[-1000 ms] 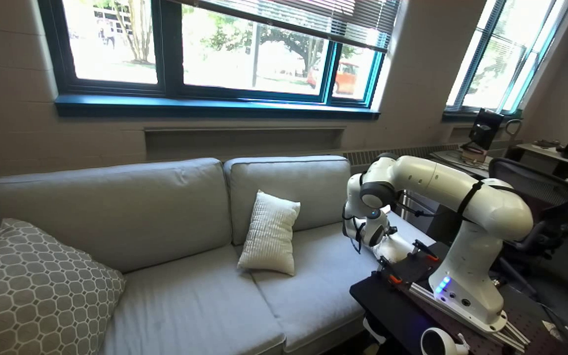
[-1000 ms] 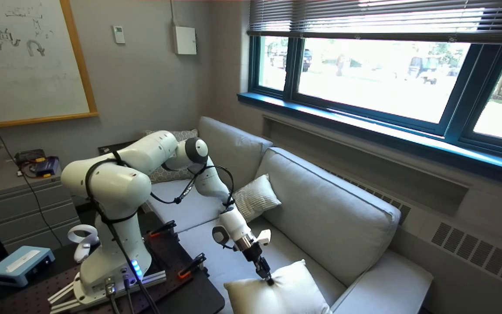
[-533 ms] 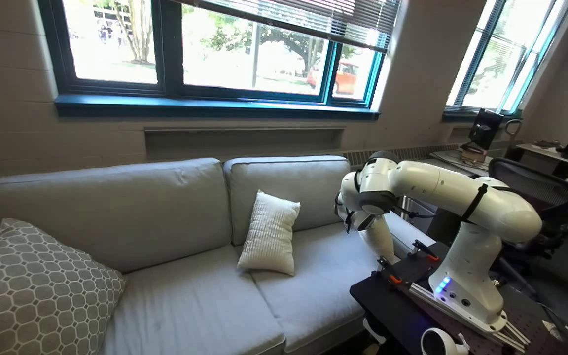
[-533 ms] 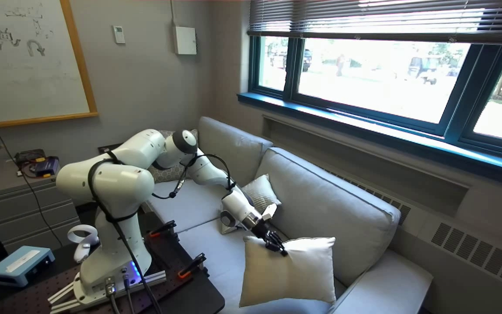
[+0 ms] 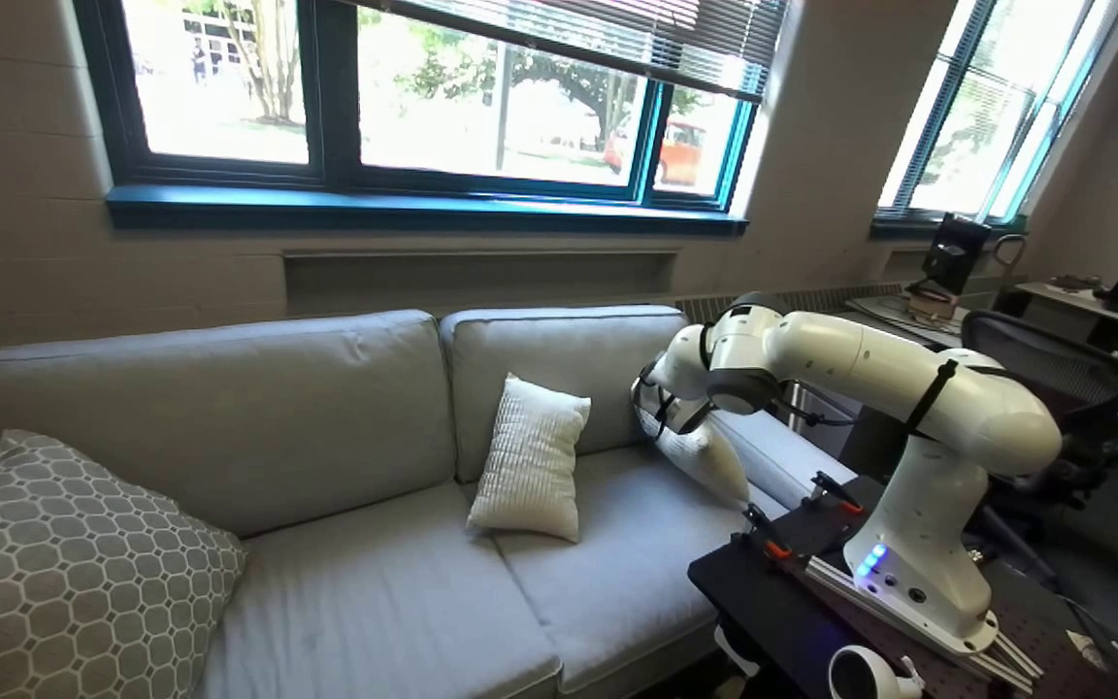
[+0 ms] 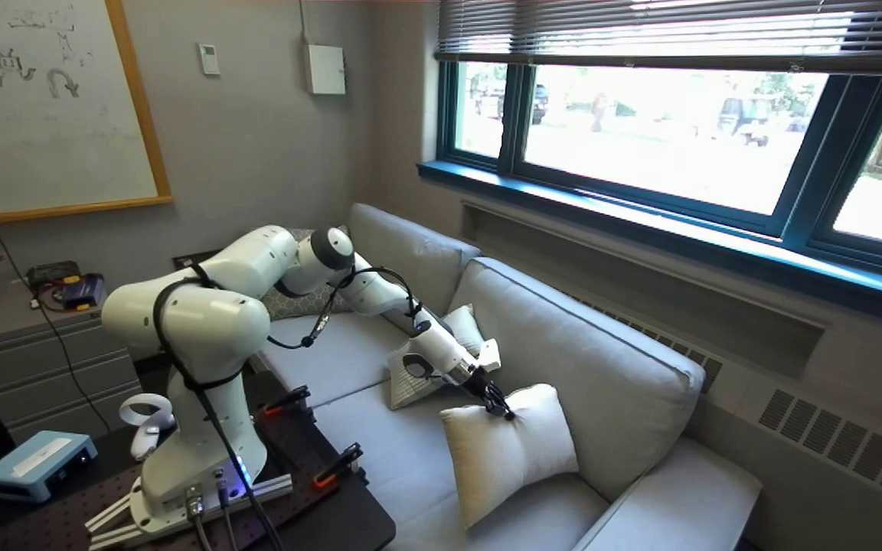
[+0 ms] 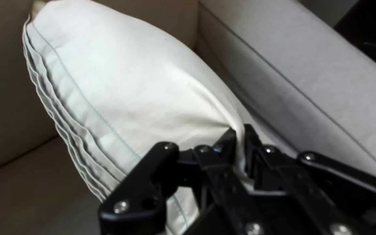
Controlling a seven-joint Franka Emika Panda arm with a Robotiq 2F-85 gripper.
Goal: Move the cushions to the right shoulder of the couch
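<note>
My gripper (image 7: 240,138) is shut on a pinched fold of a plain cream cushion (image 7: 126,75). In an exterior view the gripper (image 6: 508,415) is at this cushion's upper edge, and the cushion (image 6: 506,463) hangs tilted over the couch seat, in front of the back cushion. I cannot tell whether it touches the seat. The other cream cushion (image 5: 530,461), ribbed, leans at the couch's middle; the arm partly hides it in an exterior view (image 6: 409,383). The couch's right armrest (image 6: 690,490) lies to the right of the held cushion, apart from it; it also shows in the wrist view (image 7: 325,88).
The grey lattice pillow (image 5: 83,573) sits at the couch's far left end. Large back cushions (image 6: 579,367) stand behind the held cushion. A black table (image 5: 763,592) with orange-tipped clamps (image 6: 338,467) carries the arm beside the couch's front.
The gripper has carried the cream cushion up and back toward the couch's back cushion, away from the table. The cushion has swung and turned. The ribbed cushion has not moved.
</note>
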